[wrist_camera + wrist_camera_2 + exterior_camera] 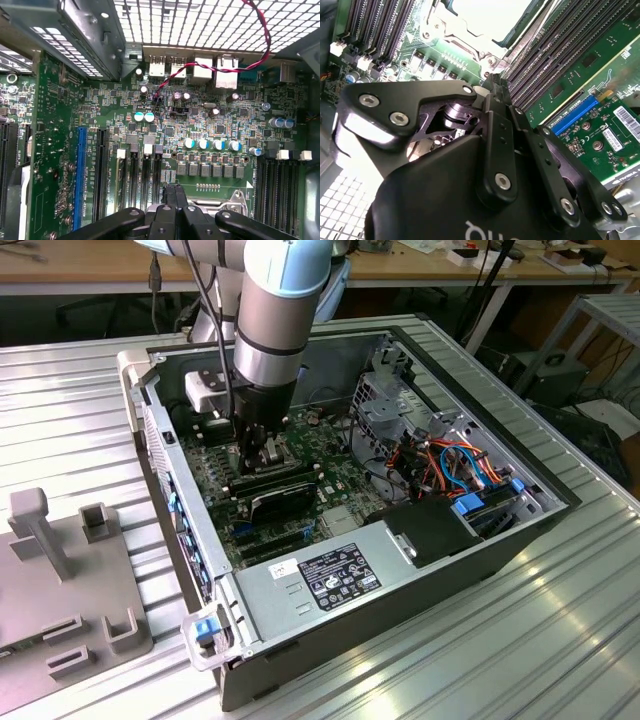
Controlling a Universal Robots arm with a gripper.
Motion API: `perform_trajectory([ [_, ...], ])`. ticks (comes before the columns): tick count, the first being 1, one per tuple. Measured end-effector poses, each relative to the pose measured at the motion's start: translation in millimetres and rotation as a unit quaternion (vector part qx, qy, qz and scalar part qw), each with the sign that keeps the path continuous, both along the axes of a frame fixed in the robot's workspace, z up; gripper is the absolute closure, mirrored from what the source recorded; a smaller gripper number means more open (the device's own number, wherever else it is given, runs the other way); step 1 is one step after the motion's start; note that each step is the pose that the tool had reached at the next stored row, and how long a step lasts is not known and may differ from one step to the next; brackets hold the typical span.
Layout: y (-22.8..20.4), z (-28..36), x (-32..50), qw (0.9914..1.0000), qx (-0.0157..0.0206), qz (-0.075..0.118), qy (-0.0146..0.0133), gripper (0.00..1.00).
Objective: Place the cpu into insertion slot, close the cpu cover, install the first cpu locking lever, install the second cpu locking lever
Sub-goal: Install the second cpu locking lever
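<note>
We see the arm reaching down into an open computer case (400, 540) that lies on its side on a ribbed metal desk (520, 640). In the exterior view the hand (262, 453) sits low over the green motherboard (225, 475), just beside the black expansion cards (280, 495) and near the middle of the case. A grey fixture plate (60, 590) rests on the desk at the exterior view's left, well apart from the case.

In the second wrist view the hand (496, 84) has its black linkage in front, and its fingers come together to a narrow tip; we cannot tell whether anything is pinched between them. Just past that tip lies the insertion slot (470, 30) with its silver metal rim, and a pale square surface there looks like the cpu (485, 17) lying in it, though glare hides the detail. Long black memory slots (560, 45) run on either side of the socket.

In the first wrist view the fingertips (176, 197) meet at the socket's silver edge, with capacitors (210, 144) and the rear ports (195, 67) beyond.
</note>
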State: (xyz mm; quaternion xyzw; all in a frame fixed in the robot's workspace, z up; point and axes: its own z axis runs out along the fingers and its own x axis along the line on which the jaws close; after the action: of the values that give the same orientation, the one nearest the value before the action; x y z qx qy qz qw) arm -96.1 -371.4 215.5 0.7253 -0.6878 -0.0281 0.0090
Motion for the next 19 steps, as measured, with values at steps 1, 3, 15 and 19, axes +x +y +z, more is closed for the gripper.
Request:
perform_trajectory([
  [1, 0.0, -0.4, 0.0, 1.0, 0.0001, 0.0, 0.0, 0.89],
  [3, 0.0, -1.3, 0.0, 1.0, 0.0008, 0.0, 0.0, 0.89],
  [15, 0.0, -8.2, -0.6, 0.99998, 0.0069, 0.0, -0.0001, 0.89],
  [19, 0.0, -8.8, -1.0, 0.99997, 0.0071, 0.0, 0.0, 0.89],
])
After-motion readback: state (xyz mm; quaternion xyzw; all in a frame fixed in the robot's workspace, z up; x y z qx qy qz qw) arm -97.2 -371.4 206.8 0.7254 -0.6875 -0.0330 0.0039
